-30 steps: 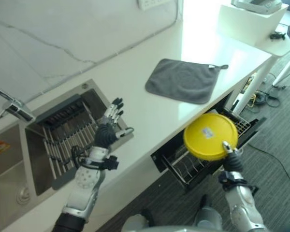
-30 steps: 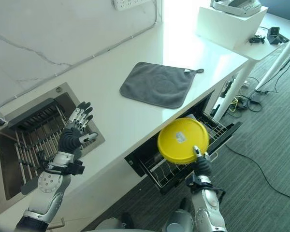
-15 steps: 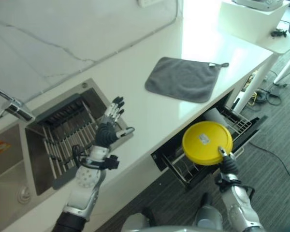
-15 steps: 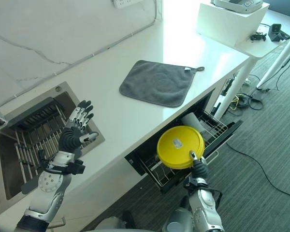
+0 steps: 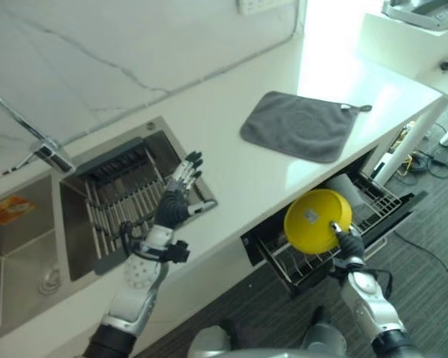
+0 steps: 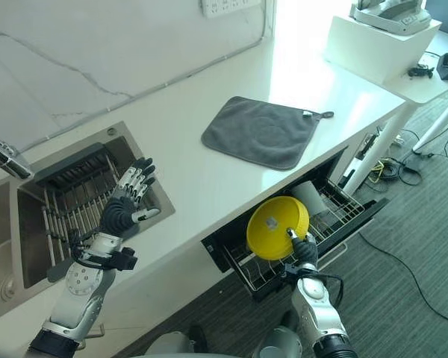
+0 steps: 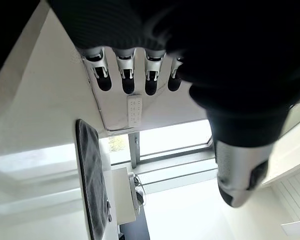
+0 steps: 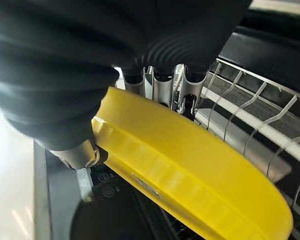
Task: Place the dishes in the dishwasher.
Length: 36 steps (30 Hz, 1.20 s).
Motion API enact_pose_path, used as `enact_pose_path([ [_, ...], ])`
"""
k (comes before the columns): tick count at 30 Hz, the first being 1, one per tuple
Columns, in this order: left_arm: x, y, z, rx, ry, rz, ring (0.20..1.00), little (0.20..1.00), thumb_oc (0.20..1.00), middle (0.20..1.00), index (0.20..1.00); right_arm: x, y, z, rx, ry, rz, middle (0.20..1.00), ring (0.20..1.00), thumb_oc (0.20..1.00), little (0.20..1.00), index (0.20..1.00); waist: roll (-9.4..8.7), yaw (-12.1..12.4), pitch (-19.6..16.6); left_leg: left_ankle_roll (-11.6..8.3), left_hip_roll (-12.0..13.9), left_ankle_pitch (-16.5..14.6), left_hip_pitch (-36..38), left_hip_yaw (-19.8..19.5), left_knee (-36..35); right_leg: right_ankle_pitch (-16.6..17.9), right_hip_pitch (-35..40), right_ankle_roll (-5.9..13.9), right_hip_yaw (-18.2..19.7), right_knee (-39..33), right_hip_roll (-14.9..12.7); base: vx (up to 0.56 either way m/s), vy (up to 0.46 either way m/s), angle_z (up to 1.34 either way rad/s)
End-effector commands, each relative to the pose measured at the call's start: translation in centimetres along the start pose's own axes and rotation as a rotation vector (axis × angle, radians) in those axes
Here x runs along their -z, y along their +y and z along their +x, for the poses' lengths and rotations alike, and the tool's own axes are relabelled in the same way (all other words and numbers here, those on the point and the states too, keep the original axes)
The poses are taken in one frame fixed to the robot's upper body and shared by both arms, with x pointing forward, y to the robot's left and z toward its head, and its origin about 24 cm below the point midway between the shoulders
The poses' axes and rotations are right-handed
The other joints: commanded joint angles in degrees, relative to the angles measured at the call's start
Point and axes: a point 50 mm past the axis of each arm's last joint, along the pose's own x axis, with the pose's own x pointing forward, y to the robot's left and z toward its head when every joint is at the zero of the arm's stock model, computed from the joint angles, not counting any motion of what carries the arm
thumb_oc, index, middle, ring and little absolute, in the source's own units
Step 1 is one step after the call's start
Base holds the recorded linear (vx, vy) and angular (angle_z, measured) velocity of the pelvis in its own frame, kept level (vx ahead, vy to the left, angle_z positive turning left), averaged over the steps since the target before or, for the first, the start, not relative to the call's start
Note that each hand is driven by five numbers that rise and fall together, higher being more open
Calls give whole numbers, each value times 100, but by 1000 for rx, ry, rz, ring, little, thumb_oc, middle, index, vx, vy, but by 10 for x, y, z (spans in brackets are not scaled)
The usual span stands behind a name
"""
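Observation:
A yellow plate (image 5: 315, 219) stands on edge over the wire rack (image 5: 373, 200) of the pulled-out dishwasher drawer under the counter. My right hand (image 5: 348, 244) pinches its lower rim; in the right wrist view the thumb and fingers clamp the yellow plate (image 8: 190, 175) with the rack wires (image 8: 240, 125) just behind. My left hand (image 5: 175, 201) hovers open, fingers straight, above the counter edge beside the sink drying rack (image 5: 123, 201). A pale cup-like dish (image 6: 310, 195) lies in the rack behind the plate.
A grey cloth (image 5: 302, 125) lies flat on the white counter (image 5: 239, 168). The sink (image 5: 19, 253) and its tap (image 5: 37, 145) sit at the left. A white box (image 6: 373, 41) stands at the far right corner; the carpeted floor (image 6: 411, 283) spreads beyond the drawer.
My right hand has lowered the yellow plate toward the drawer rack. The camera shifted, moving the whole scene rightward. The left hand keeps its pose.

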Motion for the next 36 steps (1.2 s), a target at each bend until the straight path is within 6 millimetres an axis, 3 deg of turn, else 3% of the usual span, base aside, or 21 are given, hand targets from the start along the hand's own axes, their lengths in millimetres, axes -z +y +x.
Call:
enact_pose_path([
  [1,-26,4,12,63,-123,63,1000,1000,1000,1000,1000,-40,17,9,-55,-184,-106,200,200,200,200,200,-206,151,55,403,-37,-796,-278,-491,723,-744,404,309,-111,603,-454,31,-23,2],
  [6,-25,5,11,82,-114,70,1000,1000,1000,1000,1000,-41,12,12,-82,-181,-302,200,200,200,200,200,-266,215,97,388,2,-800,-317,-529,805,-746,419,300,-145,667,-487,29,-38,14],
  [7,-25,6,13,104,-112,78,1000,1000,1000,1000,1000,-38,3,17,-85,-141,-479,200,200,200,200,200,-319,283,146,373,33,-808,-358,-574,888,-735,429,300,-166,712,-514,37,-92,19],
  [9,-27,7,14,117,-113,86,1000,1000,1000,1000,1000,-40,-4,21,-93,-121,-583,200,200,200,200,200,-351,326,178,351,70,-801,-397,-604,942,-720,437,319,-190,729,-518,30,-89,15],
  [19,-31,1,30,184,-126,99,1000,1000,1000,1000,1000,-57,-12,41,-84,-184,-835,200,200,200,200,200,-346,613,390,336,118,-816,-611,-811,1156,-690,476,333,-331,836,-609,13,-37,12],
  [27,-39,-4,42,222,-172,117,1000,1000,1000,1000,1000,-99,-13,63,-24,-305,-956,200,200,200,200,200,-212,807,713,364,20,-657,-1084,-1031,1374,-599,271,235,-304,955,-693,-50,-13,20],
  [36,-51,-6,53,267,-241,143,1000,1000,1000,1000,1000,-150,-7,72,50,-570,-1302,200,200,200,200,200,-82,918,1047,371,-147,-582,-1551,-1361,1596,-614,-23,210,-60,1154,-669,-56,-12,13],
])
